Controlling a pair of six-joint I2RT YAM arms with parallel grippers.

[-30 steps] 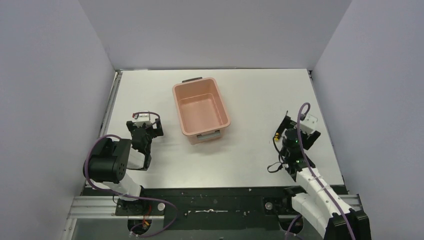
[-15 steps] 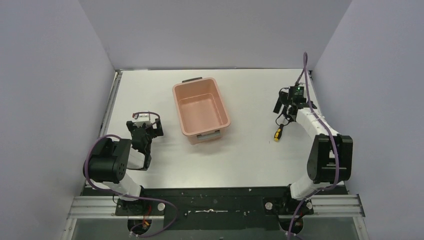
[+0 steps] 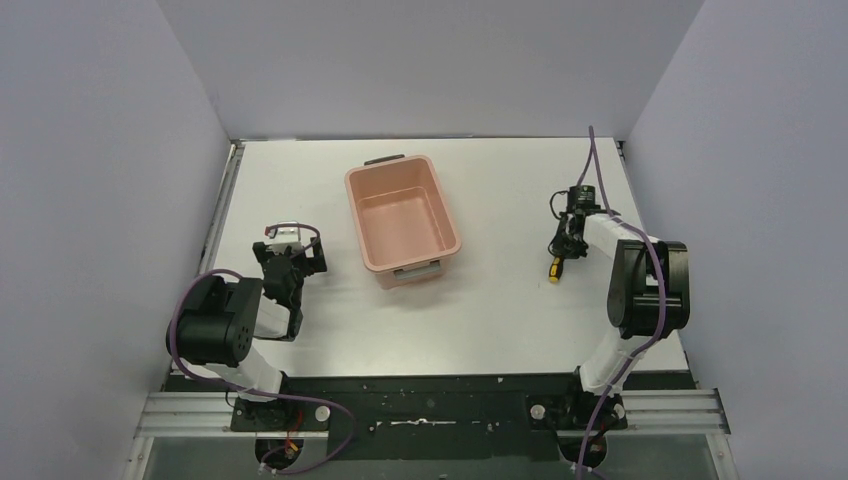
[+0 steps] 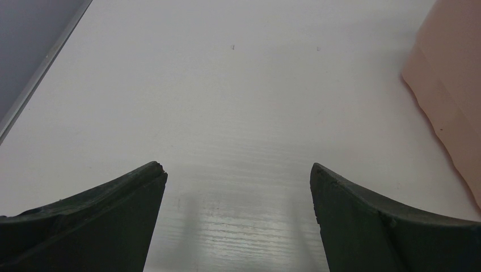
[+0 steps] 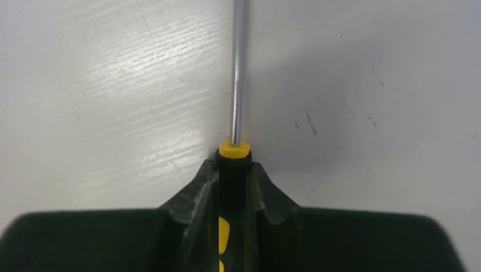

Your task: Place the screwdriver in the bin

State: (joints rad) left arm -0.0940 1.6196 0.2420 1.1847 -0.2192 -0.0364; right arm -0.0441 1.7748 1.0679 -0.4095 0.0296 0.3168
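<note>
Pale walls (image 3: 430,60) close round a white desk (image 3: 500,320). From the top camera I see the bin (image 3: 400,215) standing open towards the far middle of it, with nothing inside. The screwdriver (image 3: 556,266) is well to the bin's right, out on the desk and not in the bin. From above, only the yellow end of its handle shows, poking out below the tip of the right arm (image 3: 610,235), which is folded over it. That view hides the shaft and does not let me judge the grip.

The right wrist camera settles that. The right jaws are closed down to the width of the handle and clamp it on both sides just behind the yellow collar. The thin metal shaft (image 5: 236,73) runs straight away from them, low over the white surface. I cannot tell whether it touches the desk.

The left arm (image 3: 225,325) sits folded near its base, left of the bin. Its wrist camera shows the left jaws spread wide with only bare desk between them. One pink wall of the bin (image 4: 454,85) shows at the right edge of that picture.
</note>
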